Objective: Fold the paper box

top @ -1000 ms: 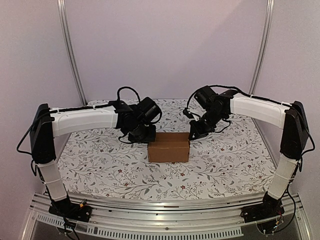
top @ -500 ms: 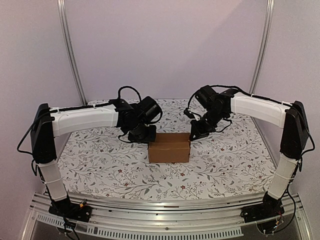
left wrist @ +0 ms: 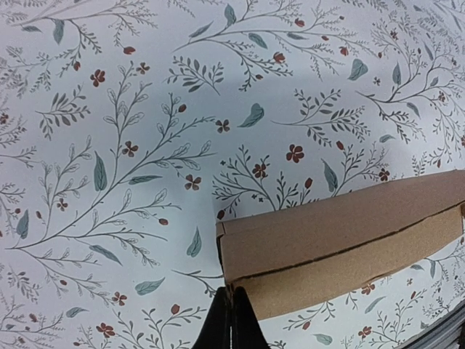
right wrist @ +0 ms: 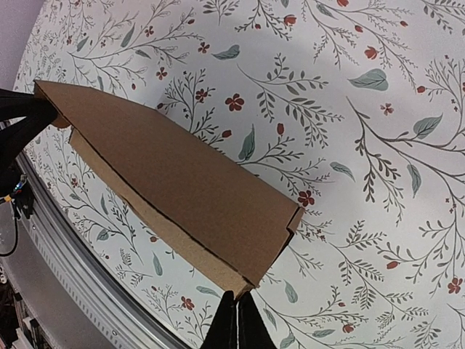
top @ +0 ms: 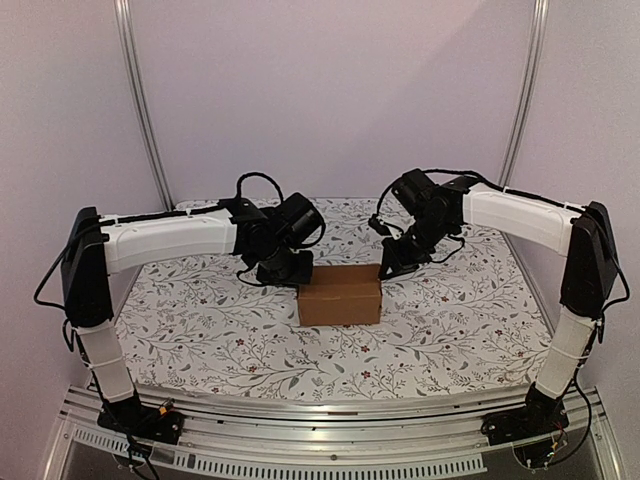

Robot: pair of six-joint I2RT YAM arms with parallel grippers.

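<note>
Left end effector (left wrist: 231, 326): fingers pressed fully together, pinching a thin edge, tips at the 10 o'clock top corner of the paper box (top: 339, 296). Right end effector (right wrist: 237, 321): likewise closed on a thin edge, tips at the 2 o'clock corner. Box folded up, sitting near mid-counter (top: 200, 330), plain brown.

From above, the paper box (top: 339, 295) hides its far side from us; the left wrist view crops its end.

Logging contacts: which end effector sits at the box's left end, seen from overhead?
The left end effector, at the paper box's left rear corner; the right end effector is at the right one.
</note>
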